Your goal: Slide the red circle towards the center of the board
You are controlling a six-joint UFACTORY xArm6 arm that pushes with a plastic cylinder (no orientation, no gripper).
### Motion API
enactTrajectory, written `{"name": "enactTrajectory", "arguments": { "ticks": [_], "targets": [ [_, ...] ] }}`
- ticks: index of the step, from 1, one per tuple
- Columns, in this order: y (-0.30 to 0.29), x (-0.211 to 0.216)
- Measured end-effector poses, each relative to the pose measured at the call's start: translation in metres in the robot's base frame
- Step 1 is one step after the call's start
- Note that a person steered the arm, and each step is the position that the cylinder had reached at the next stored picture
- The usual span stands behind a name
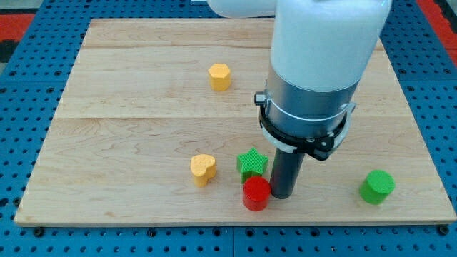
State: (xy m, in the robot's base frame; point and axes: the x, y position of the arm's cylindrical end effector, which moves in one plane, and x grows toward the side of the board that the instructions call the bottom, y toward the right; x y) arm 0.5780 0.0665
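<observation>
My tip (284, 195), a bare rod holding nothing, touched the red circle (256, 193) just at its right; 1 green star (251, 163) sat beyond. Light, rigid, probably slippery; push its lower side.

Illumination is bright, even and diffuse, apparently from overhead. The table (143, 121) shows pale wood with mild sheen but no hard glare. Shadows are short and soft, sitting close under each block and beside the rod. The white arm housing (325, 36) is near overexposure, its surface detail washed out. Focus is sharp across the frame; no edge distortion noted.
</observation>
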Motion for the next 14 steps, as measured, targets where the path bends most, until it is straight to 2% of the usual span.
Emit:
{"name": "enactTrajectory", "arguments": {
  "ticks": [1,3,4,5,6,8,9,10,11,12,13,14],
  "targets": [
    [0.004,0.001],
    [-0.166,0.009],
    [-0.106,0.008],
    [-0.109,0.041],
    [-0.115,0.041],
    [-0.177,0.040],
    [-0.218,0.009],
    [-0.280,-0.044],
    [-0.265,-0.052],
    [-0.326,-0.019],
    [-0.337,-0.061],
    [-0.331,-0.139]
  ]
}}
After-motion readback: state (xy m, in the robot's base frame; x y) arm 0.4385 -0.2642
